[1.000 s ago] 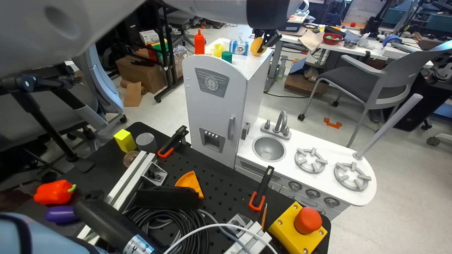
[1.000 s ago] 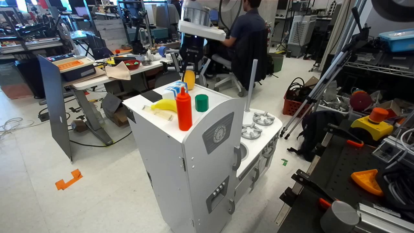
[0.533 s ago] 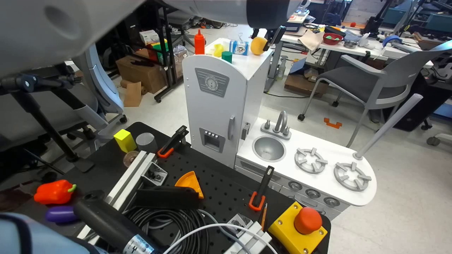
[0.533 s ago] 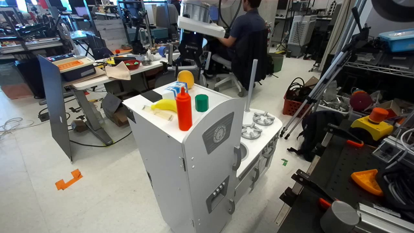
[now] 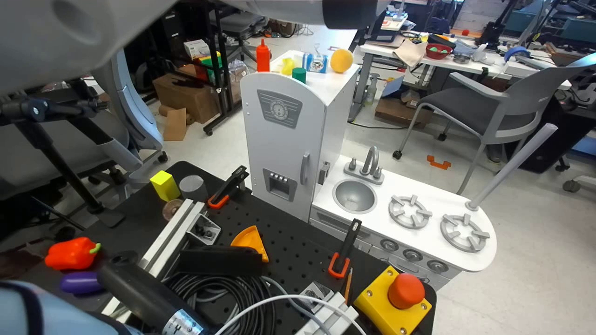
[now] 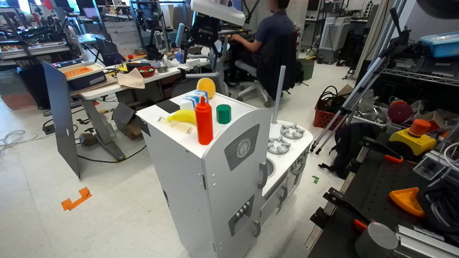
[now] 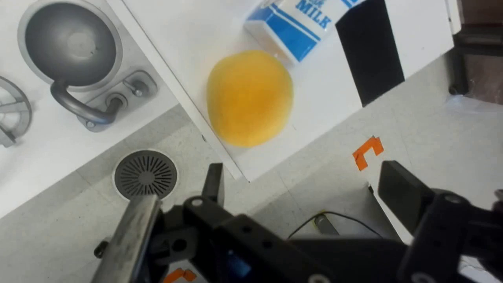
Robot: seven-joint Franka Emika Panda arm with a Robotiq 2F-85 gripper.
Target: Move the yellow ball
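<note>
Arm (image 5: 107,32) outstretched; end effector (image 6: 201,57) pointing down, fingers (image 7: 404,196) spread wide apart.

From different sides we overlook the toy kitchen (image 5: 291,149) in both exterior views; the wrist view looks down, closer.

Lighting bright in both exterior views; cabinet top (image 6: 238,106) nearly washed out. Wrist view: ball (image 7: 250,98) slightly blurred, edges soft; faint shadow on floor (image 7: 173,122) beside counter (image 7: 47,157).
</note>
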